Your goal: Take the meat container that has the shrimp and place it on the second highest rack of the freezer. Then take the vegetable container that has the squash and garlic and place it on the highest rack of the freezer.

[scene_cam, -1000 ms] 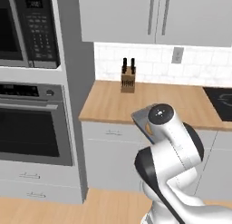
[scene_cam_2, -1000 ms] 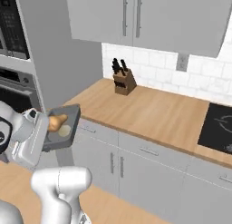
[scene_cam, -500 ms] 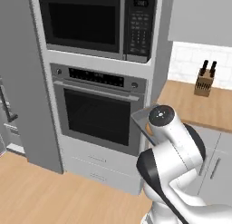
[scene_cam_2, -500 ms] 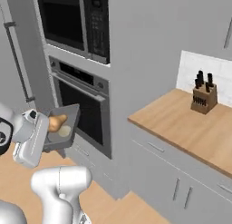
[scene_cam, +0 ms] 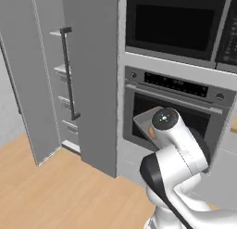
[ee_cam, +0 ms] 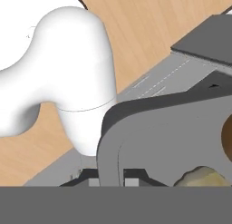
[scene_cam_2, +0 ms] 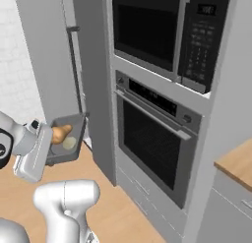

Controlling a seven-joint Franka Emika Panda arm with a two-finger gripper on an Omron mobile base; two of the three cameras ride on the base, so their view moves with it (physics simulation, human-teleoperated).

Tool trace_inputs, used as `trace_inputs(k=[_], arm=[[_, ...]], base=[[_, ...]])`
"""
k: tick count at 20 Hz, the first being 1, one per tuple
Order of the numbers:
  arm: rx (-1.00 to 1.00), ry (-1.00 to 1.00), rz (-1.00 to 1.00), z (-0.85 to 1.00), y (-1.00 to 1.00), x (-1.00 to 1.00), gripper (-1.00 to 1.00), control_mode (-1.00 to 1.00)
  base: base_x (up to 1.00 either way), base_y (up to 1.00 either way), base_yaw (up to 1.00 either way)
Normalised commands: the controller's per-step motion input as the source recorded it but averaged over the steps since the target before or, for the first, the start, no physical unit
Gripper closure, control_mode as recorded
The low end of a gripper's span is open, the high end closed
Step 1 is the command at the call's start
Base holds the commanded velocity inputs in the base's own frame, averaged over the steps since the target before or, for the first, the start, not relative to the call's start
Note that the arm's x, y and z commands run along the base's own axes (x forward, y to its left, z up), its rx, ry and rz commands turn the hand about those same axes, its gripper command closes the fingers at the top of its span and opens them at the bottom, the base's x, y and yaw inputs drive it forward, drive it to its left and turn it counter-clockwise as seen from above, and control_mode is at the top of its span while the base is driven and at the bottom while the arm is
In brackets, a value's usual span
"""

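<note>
Vegetable container [scene_cam_2: 65, 140] rim clamped between closed jaws, freezer [scene_cam: 69, 79] door open ahead

We look forward from behind the arm, left and right. Both base views share the freezer [scene_cam: 88, 79] and wall oven [scene_cam_2: 157, 138]. Our hand view sits tight against the container [ee_cam: 181, 132].

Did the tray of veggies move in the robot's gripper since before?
No. The container sits beside the same gripper; just the base turned toward the freezer.
</note>
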Motion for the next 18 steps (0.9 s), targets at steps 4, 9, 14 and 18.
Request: trace_inputs(k=[4,9,14,18], arm=[[0.00,0.00,0.00,0.00,0.00,0.00,1.00,1.00],[0.00,0.00,0.00,0.00,0.00,0.00,1.00,1.00],[0.00,0.00,0.00,0.00,0.00,0.00,1.00,1.00],[0.00,0.00,0.00,0.00,0.00,0.00,1.00,1.00]], base=[[0.90,0.83,0.19],[0.97,0.69,0.15],[0.91,0.46,0.02],[0.67,0.26,0.00]])
